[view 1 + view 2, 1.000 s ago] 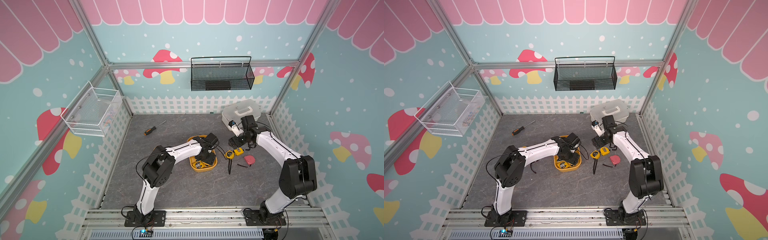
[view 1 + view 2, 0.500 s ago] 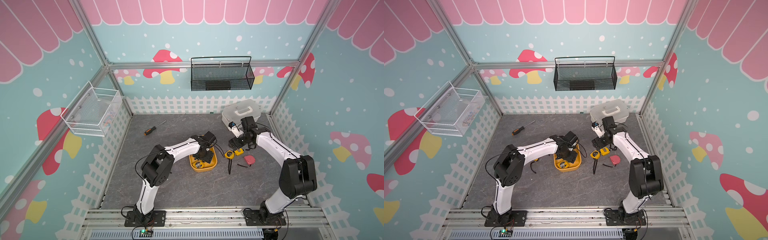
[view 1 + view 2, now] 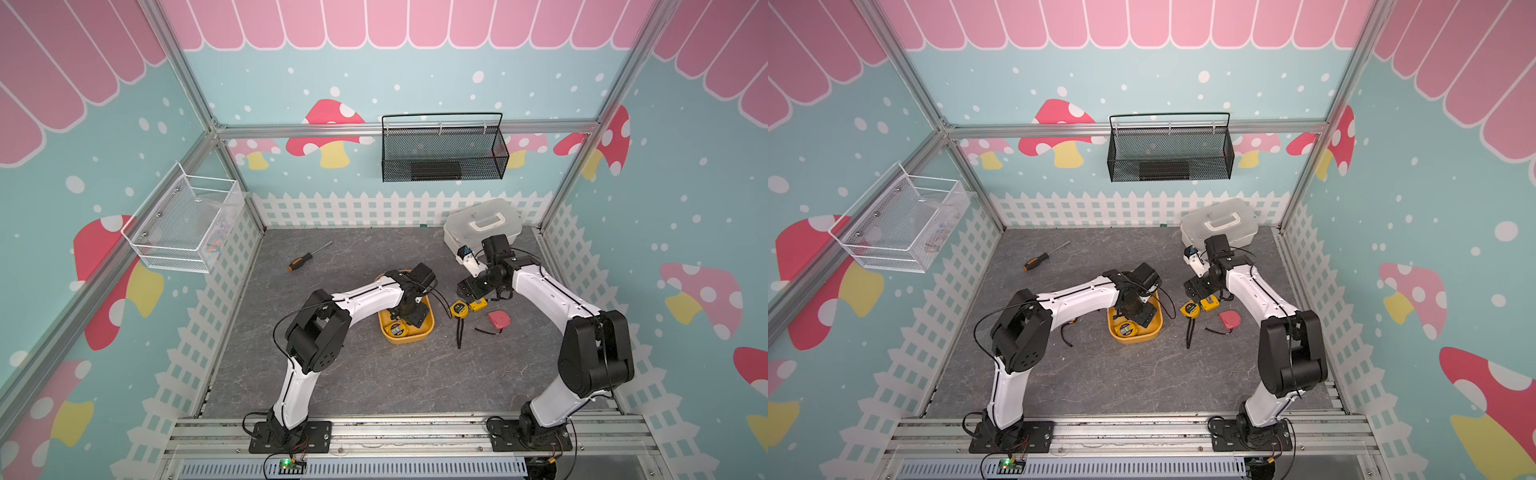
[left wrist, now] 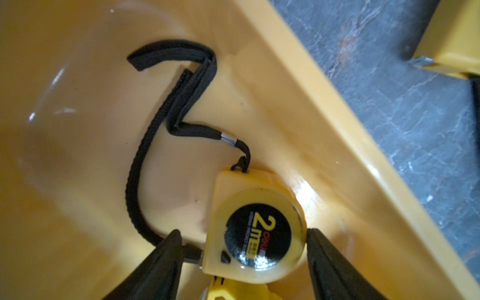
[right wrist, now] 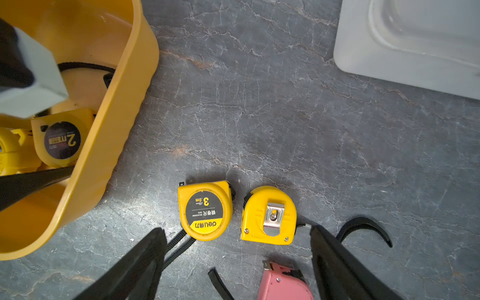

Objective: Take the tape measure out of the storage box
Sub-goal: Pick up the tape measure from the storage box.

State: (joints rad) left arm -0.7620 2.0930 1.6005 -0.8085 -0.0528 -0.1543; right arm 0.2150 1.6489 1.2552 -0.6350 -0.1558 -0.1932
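Currently we find the left claw (image 4: 242, 235) down inside the storage box (image 4: 337, 130), the yellow tray near the middle of the counter (image 3: 374, 382). Its jaws stand wide and straddle the 2 m tape measure (image 4: 259, 228), which lies label up on the tray floor, close against the wall. One fingertip (image 4: 317, 244) sits at the case's rounded side. The other fingertip (image 4: 171, 249) is just clear of the case, over the black wrist strap (image 4: 145, 155). A second yellow tape measure (image 5: 10, 150) lies just beside it in the tray. In both top views the tray (image 3: 407, 340) (image 3: 1133, 338) shows under the left wrist, with the second tape measure (image 3: 394, 329) (image 3: 1124, 329) at its near end.

The right claw (image 5: 235, 232) is spread wide too and holds nothing. It hovers over the counter beside the tray, above the 3 m tape measure (image 5: 205, 210) and a clip-up tape measure (image 5: 268, 215), which lie side by side. We see a pink tape measure (image 5: 283, 283) near them.
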